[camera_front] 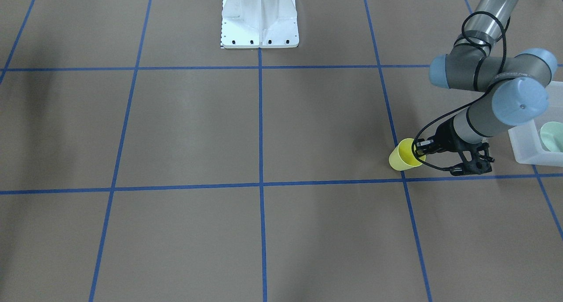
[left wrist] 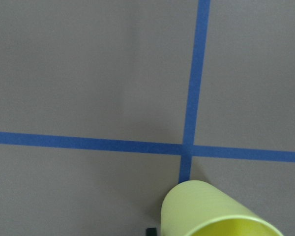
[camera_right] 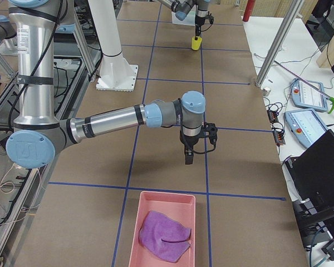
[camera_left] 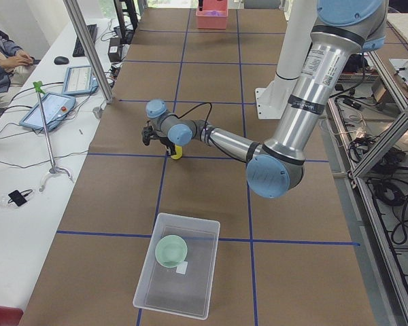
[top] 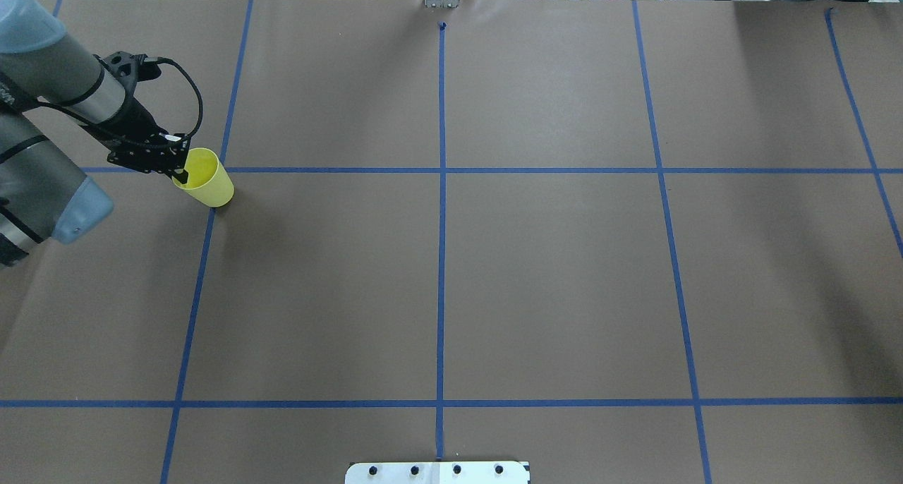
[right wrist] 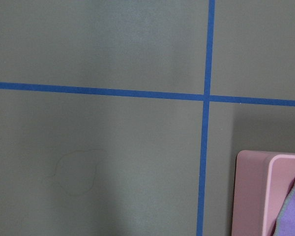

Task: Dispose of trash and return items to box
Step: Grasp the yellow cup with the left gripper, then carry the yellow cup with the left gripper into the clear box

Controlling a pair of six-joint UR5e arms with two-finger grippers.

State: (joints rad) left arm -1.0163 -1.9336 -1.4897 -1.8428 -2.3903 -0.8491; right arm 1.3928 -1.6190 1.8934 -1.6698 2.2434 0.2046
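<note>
The left gripper (top: 179, 173) is pinching the rim wall of a small yellow tapered plastic cup (top: 209, 185), one finger dipped inside the mouth and the other against the outside. The cup hangs or stands at a tilt beside a crossing of blue tape lines on the robot's left side of the table. Its mouth faces up toward the wrist, its narrower base points down, and its long axis is clearly tilted. I cannot tell whether the base touches the paper or is just clear of it.

The cup looks light, thin-walled and smooth, so it probably flexes under a hard squeeze and could swing or slip. A modest pinch at the rim seems the sensible hold.

Further out, well apart toward the table's end, lies the translucent frosted-white rectangular plastic box (camera_left: 190, 299), with a squat pale teal-green plastic bowl (camera_left: 171, 250) already inside.

The right gripper (camera_right: 188, 158) hangs near a pink tray (camera_right: 147, 200); I cannot tell how its fingers stand.
</note>
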